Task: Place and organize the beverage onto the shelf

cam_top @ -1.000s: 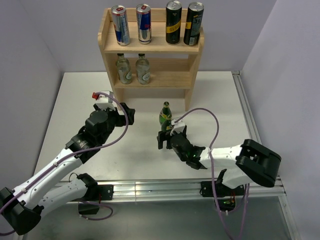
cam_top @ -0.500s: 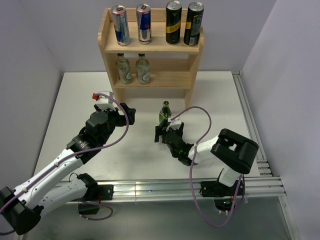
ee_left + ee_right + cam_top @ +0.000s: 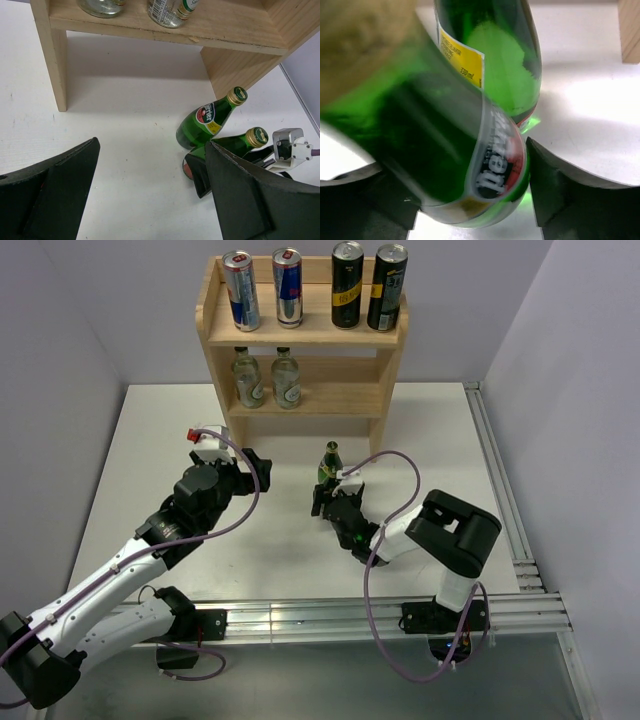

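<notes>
Lilac walls close in a white desk (image 3: 150,440), with the shelf (image 3: 335,398) at its far edge. Four cans (image 3: 240,290) fill the upper board. Two clear bottles (image 3: 248,378) stand at the left of the lower board, and its right half is free.

Near the shelf's right leg a green bottle (image 3: 206,122) stands on the desk. Just near of it, a second green bottle, the held bottle (image 3: 227,146), lies tilted with its cap to the right. The right tool (image 3: 332,502) is clamped on its lower body, which fills the gap between the fingers in the wrist view. The left tool (image 3: 151,147) hovers to the left with its fingers wide apart, holding nothing.

The main risk is the standing bottle. The two bottles are so close that I cannot tell whether they touch, so lifting or righting the held one could knock the other over. The glass is smooth and gripped low, so the heavy neck end may also pivot or slip in the fingers. At the shelf, the cap could catch the upper board if the bottle goes in too upright.
</notes>
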